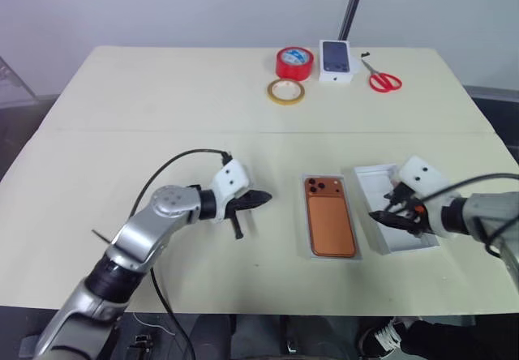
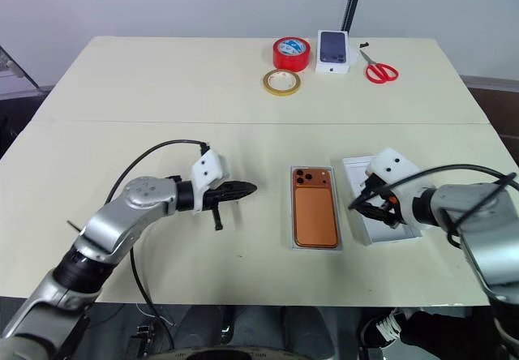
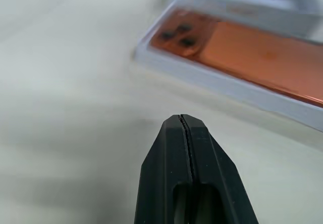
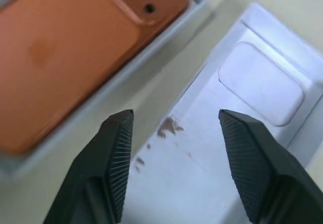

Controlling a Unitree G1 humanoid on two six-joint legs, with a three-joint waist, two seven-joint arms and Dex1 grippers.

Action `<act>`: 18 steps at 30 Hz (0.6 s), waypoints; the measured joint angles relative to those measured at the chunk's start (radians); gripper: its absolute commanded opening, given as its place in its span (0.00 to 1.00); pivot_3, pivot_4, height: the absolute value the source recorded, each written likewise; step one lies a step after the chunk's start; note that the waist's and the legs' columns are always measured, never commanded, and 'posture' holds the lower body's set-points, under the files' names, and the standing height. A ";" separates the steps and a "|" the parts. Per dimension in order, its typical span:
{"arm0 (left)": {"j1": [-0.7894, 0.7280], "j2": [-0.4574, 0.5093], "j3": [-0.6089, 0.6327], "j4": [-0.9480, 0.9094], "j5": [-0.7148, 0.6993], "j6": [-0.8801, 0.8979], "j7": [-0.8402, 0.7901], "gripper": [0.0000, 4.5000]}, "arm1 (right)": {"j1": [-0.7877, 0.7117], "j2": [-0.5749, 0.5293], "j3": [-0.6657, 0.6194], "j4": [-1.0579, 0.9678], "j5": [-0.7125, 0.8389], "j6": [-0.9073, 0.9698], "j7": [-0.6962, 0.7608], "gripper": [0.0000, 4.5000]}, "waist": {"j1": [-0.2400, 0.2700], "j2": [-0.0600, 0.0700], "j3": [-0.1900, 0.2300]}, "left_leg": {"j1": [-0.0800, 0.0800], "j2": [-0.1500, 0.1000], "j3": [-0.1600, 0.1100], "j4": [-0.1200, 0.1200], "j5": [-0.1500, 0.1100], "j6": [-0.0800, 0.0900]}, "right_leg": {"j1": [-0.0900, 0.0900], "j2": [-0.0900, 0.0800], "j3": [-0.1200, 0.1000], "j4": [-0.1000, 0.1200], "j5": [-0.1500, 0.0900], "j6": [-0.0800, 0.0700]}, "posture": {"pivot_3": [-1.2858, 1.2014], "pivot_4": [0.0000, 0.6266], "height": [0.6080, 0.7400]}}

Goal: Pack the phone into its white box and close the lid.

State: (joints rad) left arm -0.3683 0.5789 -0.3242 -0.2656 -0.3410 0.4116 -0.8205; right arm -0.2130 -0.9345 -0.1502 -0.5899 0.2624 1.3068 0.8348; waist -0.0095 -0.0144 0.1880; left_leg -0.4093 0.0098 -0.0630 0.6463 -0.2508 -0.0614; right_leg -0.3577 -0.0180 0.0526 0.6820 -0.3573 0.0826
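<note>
**Q:** Fingers first, pls. How do they stand?

**A:** L gripper (image 1: 263, 197) has its fingers (image 3: 187, 148) pressed together, nothing between them. It points sideways toward the phone (image 1: 330, 218), but is apart from it, above bare table (image 1: 162, 100). R gripper (image 4: 174, 120) has the fingers (image 4: 117, 148) spread, w/ a clear gap and nothing held. It hangs over the white piece (image 1: 389, 206) at the right, the one w/ a rounded recess (image 4: 261, 82).

**Q:** Where is the phone, and which way does it point?

**A:** Phone lies flat inside the white box (image 1: 309, 222), back side up, near the front-middle of the table. Long axis runs from near edge to far edge, approx. straight, only little tilted. Camera end is at the far side, away from the robot. The box rim shows around the phone on all sides.

**Q:** And the white piece beside it?

**A:** Just right of the box, close but w/ a strip of table between them in the R wrist view. Some small brown marks (image 4: 169, 127) are on its white surface. If it is the lid or an insert, I cannot tell for sure.

**Q:** Any brand or text readable?

**A:** No text I can read anywhere. At the far edge: red tape roll (image 1: 294, 62), yellowish tape ring (image 1: 286, 92), small box w/ dark phone picture (image 1: 338, 60), red scissors (image 1: 383, 78).
</note>
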 measured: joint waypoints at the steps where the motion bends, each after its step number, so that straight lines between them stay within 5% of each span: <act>1: 0.019 0.008 0.001 -0.005 0.006 -0.034 -0.020 0.00 | -0.018 0.020 0.012 0.015 0.001 0.029 -0.024 0.63 | 0.000 0.000 0.000 | 0.000 0.000 0.000 0.000 0.000 0.000 | 0.000 0.000 0.000 0.000 0.000 0.000 | 0.52 0.24 1.00; 6: 0.091 0.033 0.019 -0.062 -0.012 -0.099 -0.115 0.00 | -0.099 0.111 0.062 0.074 0.007 0.167 -0.142 0.63 | -0.002 0.001 0.000 | 0.000 0.000 0.000 0.000 0.000 0.001 | -0.001 0.000 0.000 0.000 0.000 0.000 | 0.52 0.24 1.00; 12: 0.124 0.034 0.027 -0.091 -0.020 -0.112 -0.153 0.00 | -0.141 0.158 0.069 0.081 0.020 0.258 -0.234 0.01 | -0.003 0.001 0.000 | 0.000 0.000 0.000 0.000 0.000 0.001 | -0.001 0.001 0.000 0.000 0.000 0.000 | 0.52 0.24 1.00; 18: 0.133 0.024 0.035 -0.090 -0.019 -0.116 -0.155 0.00 | -0.144 0.165 0.029 0.073 0.067 0.301 -0.267 0.01 | -0.003 0.001 0.000 | 0.000 0.000 0.000 0.000 -0.001 0.001 | -0.001 0.001 0.000 0.000 0.000 0.000 | 0.52 0.24 1.00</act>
State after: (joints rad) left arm -0.2354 0.6031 -0.2893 -0.3555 -0.3600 0.2960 -0.9751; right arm -0.3569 -0.7695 -0.1214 -0.5172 0.3294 1.6079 0.5676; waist -0.0125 -0.0135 0.1881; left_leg -0.4096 0.0101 -0.0626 0.6463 -0.2514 -0.0602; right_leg -0.3584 -0.0171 0.0526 0.6823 -0.3573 0.0826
